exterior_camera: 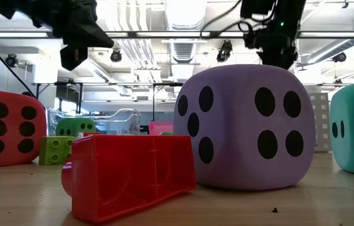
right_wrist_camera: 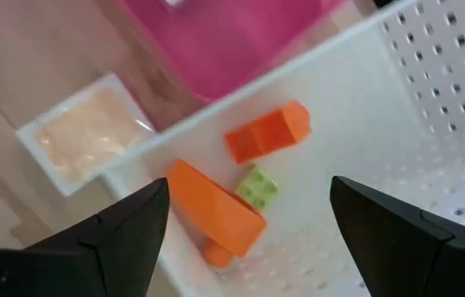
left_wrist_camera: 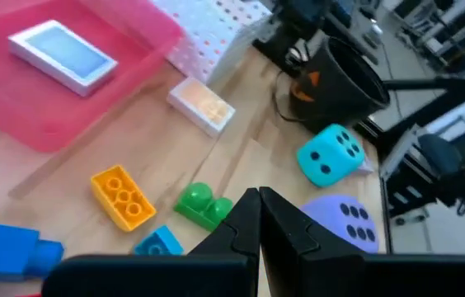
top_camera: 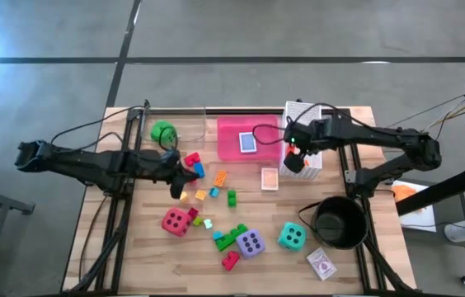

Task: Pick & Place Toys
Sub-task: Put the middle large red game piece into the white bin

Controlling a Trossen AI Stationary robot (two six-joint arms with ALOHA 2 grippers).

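Reaching in from the left, the left end effector [top_camera: 181, 183] hangs over the tabletop [top_camera: 150, 256] with its fingers [left_wrist_camera: 241, 216] pressed together and nothing between them. Small bricks lie around it: a blue brick [top_camera: 197, 170] just beside it, a yellow brick [left_wrist_camera: 122, 196] and a green brick [left_wrist_camera: 199, 204] a little further on. Below it in the high view rests the red die [top_camera: 175, 221], and near the tabletop's far edge lies the green die [top_camera: 163, 132]. In the middle stands a pink tray [top_camera: 231, 142] with a card pack [top_camera: 248, 143] in it, and another pack [top_camera: 270, 178] lies on the wood beside the tray. Nearer the front are the purple die [top_camera: 251, 242] and the teal die [top_camera: 291, 236]. To the right, the right end effector [top_camera: 293, 160] hovers over the white basket [right_wrist_camera: 430, 107], fingers spread and empty; two orange bricks [right_wrist_camera: 265, 134] and a light-green one lie inside the basket. A black pot [top_camera: 337, 220] stands at the right front.
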